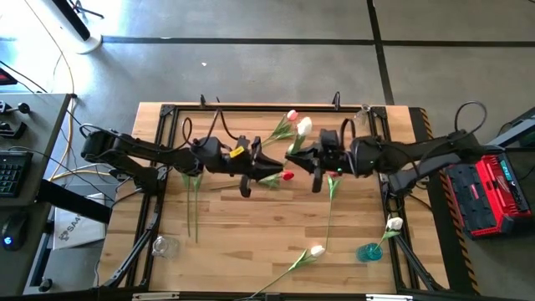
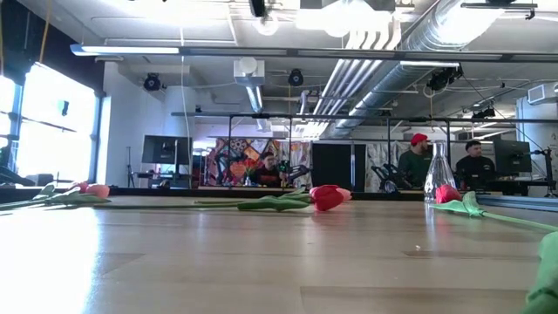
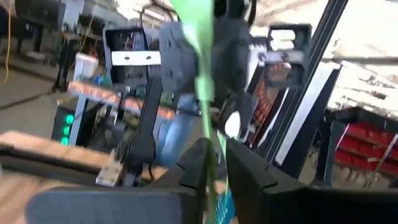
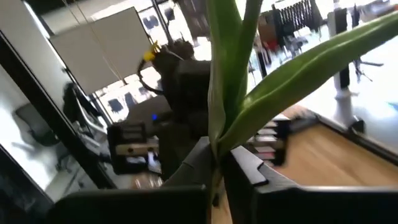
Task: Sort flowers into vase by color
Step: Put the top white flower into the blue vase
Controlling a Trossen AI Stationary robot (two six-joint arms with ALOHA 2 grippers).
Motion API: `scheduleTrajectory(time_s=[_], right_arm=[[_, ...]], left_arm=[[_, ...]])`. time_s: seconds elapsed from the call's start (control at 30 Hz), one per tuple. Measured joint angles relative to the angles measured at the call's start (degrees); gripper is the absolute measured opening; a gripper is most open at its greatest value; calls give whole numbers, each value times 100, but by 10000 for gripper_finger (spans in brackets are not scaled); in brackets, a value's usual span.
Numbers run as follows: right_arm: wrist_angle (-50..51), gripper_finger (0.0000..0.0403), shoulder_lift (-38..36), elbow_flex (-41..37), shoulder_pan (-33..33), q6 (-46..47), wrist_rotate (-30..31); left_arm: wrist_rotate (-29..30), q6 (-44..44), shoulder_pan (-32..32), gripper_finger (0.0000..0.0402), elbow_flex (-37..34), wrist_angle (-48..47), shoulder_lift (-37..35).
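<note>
My left gripper (image 1: 277, 171) and my right gripper (image 1: 295, 155) face each other tip to tip above the table's middle. Each is shut on a thin green tulip stem, seen in the left wrist view (image 3: 202, 74) and the right wrist view (image 4: 224, 74). I cannot tell whether it is one flower. A white tulip (image 1: 303, 126) and a pink tulip (image 1: 292, 115) show just beyond the grippers. A red tulip (image 1: 287, 176) lies on the table (image 1: 251, 226) by the left fingertips. Another red tulip (image 1: 333, 174), a white tulip (image 1: 318, 250) and loose green stems (image 1: 192, 201) lie flat. My left gripper pinches a green stem (image 3: 210, 163) between its two fingers, which lie across it. The stem rises past the fingers in front of the other arm, clear of the table. My right gripper pinches a stem where its long leaves branch off (image 4: 217, 148), between its two fingers, which lie across it. Stem and leaves stand up out of the hold.
A teal vase (image 1: 368, 251) stands at the near right with a white tulip (image 1: 394, 223) in it. A clear vase (image 1: 165, 246) stands near left, another (image 1: 364, 113) far right. A black frame (image 1: 167, 109) edges the table. People sit in the room behind (image 2: 418, 161).
</note>
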State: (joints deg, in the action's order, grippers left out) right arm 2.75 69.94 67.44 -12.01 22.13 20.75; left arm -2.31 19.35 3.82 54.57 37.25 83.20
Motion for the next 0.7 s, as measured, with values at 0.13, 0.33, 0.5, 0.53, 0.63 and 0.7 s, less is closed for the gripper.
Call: scheduleTrajectory(time_s=[0.13, 0.33, 0.5, 0.53, 0.63, 0.7], right_arm=[[1233, 5, -480, 0, -81, 366, 61], [2667, 2, -1237, 0, -384, 638, 10], [3948, 1, -1779, 0, -720, 935, 11], [4170, 1, -1868, 0, -799, 1024, 14], [4754, 1, -2068, 0, -1092, 1206, -19], [5037, 1, -2179, 0, -1303, 1285, -141]], left_arm=[[0, 1, 64, 79, 0, -398, 0], [162, -53, 235, 90, -2, -765, 0], [243, -101, 385, 85, -4, -771, 48], [303, -101, 422, 85, -4, -763, 50], [565, -103, 580, 83, -4, -746, 81], [795, -103, 705, 81, -4, -759, 92]])
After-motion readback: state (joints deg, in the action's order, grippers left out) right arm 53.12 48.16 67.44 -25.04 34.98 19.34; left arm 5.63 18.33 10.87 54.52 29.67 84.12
